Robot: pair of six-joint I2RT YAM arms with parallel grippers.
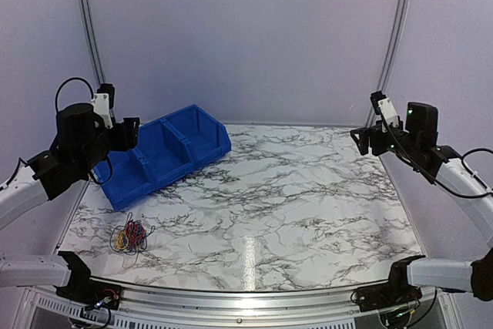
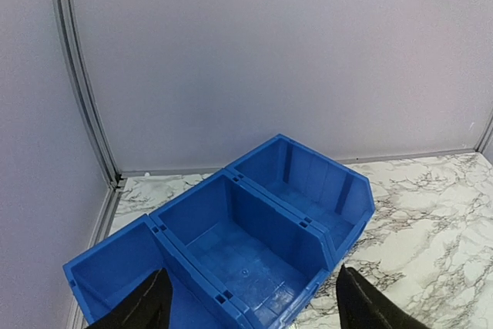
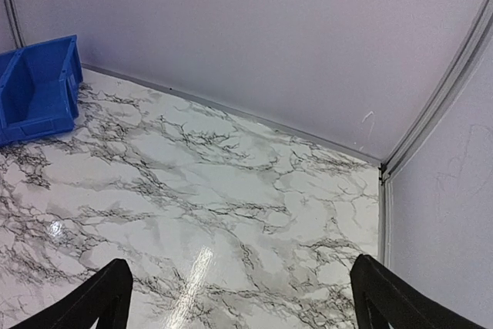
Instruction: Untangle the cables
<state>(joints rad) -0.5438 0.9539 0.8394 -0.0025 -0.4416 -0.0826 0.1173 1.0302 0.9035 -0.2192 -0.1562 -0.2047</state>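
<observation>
A small tangled bundle of thin yellow, red and blue cables (image 1: 129, 235) lies on the white, grey-veined marble table (image 1: 293, 206), near its front left corner. It sits just in front of a blue plastic bin with three compartments (image 1: 166, 152) that stands slantwise towards the back left. The left pincer (image 1: 128, 133) hangs in the air over the near end of that bin, well above the cables and not touching them. Its black fingers (image 2: 146, 307) stand apart, gripping nothing. Over on the far side, the right pincer (image 1: 363, 141) is raised above the table's right edge, well away from the bundle. Its fingers (image 3: 104, 298) are spread wide with only bare marble showing between them.
</observation>
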